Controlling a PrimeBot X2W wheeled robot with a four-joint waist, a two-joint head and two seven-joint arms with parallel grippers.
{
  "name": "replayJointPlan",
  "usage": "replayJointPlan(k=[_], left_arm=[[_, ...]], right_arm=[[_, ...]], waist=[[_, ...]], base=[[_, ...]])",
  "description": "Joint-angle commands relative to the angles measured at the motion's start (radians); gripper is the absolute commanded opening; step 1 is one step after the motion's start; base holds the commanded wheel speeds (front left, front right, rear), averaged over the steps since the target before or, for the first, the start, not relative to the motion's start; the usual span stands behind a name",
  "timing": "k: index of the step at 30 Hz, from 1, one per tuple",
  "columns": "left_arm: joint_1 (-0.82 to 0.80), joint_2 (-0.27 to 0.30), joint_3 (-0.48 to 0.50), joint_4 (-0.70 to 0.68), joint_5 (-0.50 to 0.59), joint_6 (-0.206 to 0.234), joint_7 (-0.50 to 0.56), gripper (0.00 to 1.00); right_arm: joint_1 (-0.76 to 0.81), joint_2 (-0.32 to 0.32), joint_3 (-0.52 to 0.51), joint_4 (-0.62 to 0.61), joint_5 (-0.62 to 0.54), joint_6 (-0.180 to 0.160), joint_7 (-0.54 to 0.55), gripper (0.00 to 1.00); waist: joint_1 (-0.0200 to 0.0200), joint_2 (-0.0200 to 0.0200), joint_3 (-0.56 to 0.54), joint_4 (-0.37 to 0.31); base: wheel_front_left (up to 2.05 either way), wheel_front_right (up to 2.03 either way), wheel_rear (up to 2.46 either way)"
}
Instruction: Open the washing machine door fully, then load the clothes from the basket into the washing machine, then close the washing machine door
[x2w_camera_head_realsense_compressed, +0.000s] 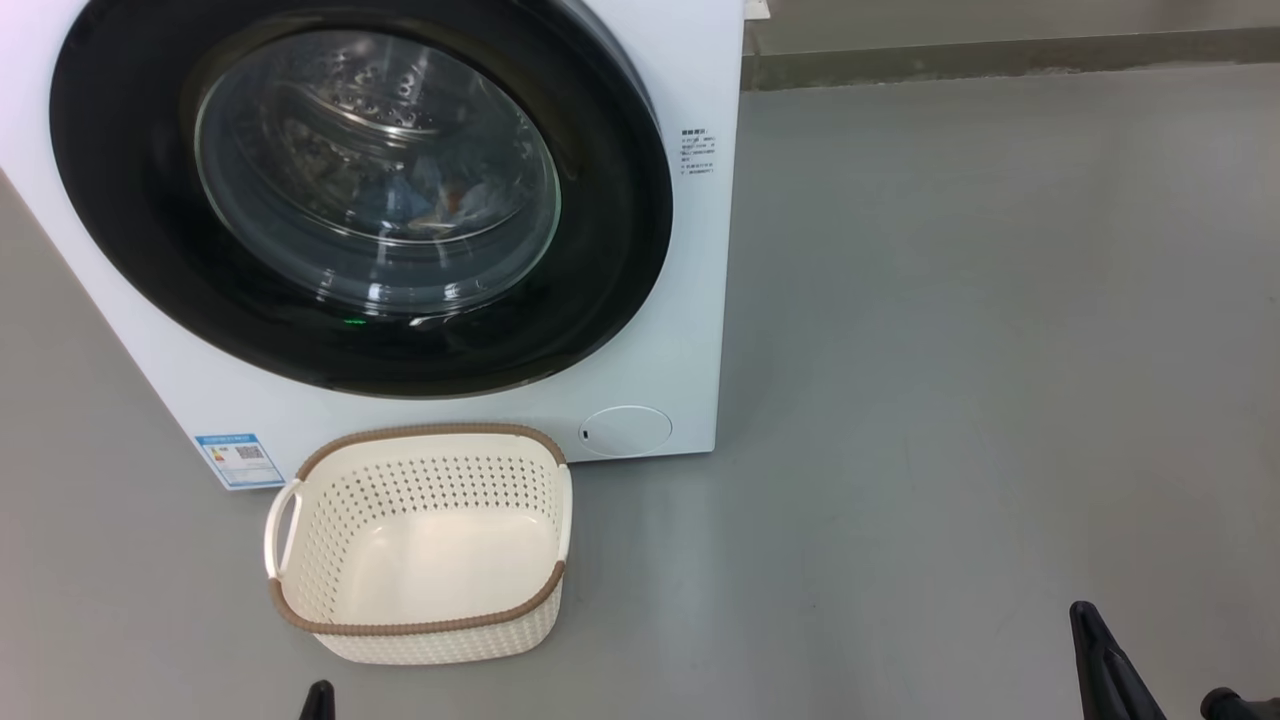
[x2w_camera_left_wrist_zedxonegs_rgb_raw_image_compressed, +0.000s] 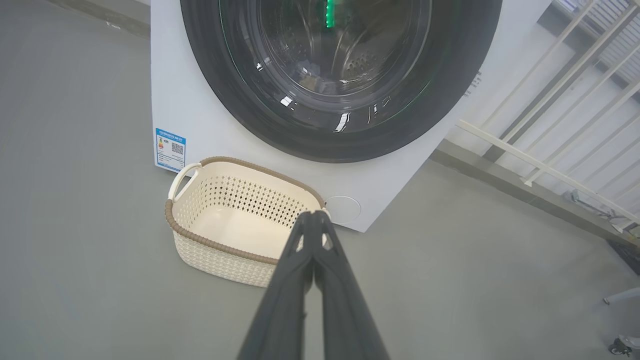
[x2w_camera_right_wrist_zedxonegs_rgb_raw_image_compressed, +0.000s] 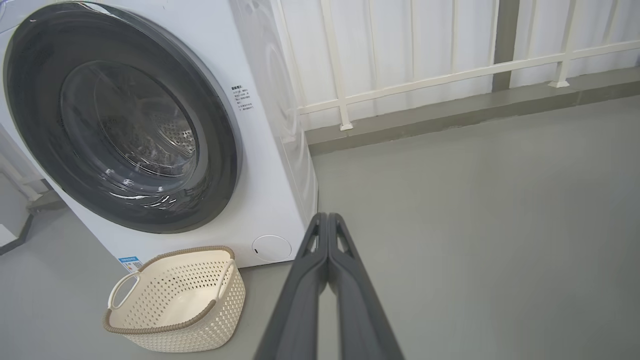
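Observation:
The white washing machine (x2w_camera_head_realsense_compressed: 690, 300) stands at the upper left, and its round black-rimmed door (x2w_camera_head_realsense_compressed: 120, 200) lies flush against the front. Through the glass I see light blue clothes (x2w_camera_head_realsense_compressed: 440, 200) with orange marks in the steel drum. In front of the machine the cream basket (x2w_camera_head_realsense_compressed: 420, 628) sits on the floor with nothing in it. My left gripper (x2w_camera_left_wrist_zedxonegs_rgb_raw_image_compressed: 314, 215) is shut with its fingers pressed together and holds nothing; its tip (x2w_camera_head_realsense_compressed: 318, 695) shows just below the basket. My right gripper (x2w_camera_right_wrist_zedxonegs_rgb_raw_image_compressed: 327, 217) is also shut on nothing, low at the right (x2w_camera_head_realsense_compressed: 1085, 620), well away from the machine.
A small round white flap (x2w_camera_head_realsense_compressed: 625, 431) and a blue energy label (x2w_camera_head_realsense_compressed: 238, 458) mark the machine's lower front. A white railing (x2w_camera_right_wrist_zedxonegs_rgb_raw_image_compressed: 400, 85) on a low kerb runs behind the machine. Bare grey floor (x2w_camera_head_realsense_compressed: 950, 400) stretches to the right.

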Motion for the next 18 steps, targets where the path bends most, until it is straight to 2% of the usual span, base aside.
replayJointPlan(k=[1,18], left_arm=[[-0.031,0.014,0.011,-0.017,-0.027,0.000,0.006,0.00],[-0.069,0.022,0.025,-0.005,-0.199,-0.001,0.051,0.00]], right_arm=[[-0.032,-0.012,0.006,-0.017,0.037,-0.001,0.004,0.00],[-0.075,-0.017,0.016,0.019,0.244,-0.002,0.048,0.00]], waist=[[-0.0002,-0.0001,0.001,0.000],[-0.0002,-0.0001,0.007,0.000]], base=[[0.00,0.00,0.00],[0.00,0.00,0.00]])
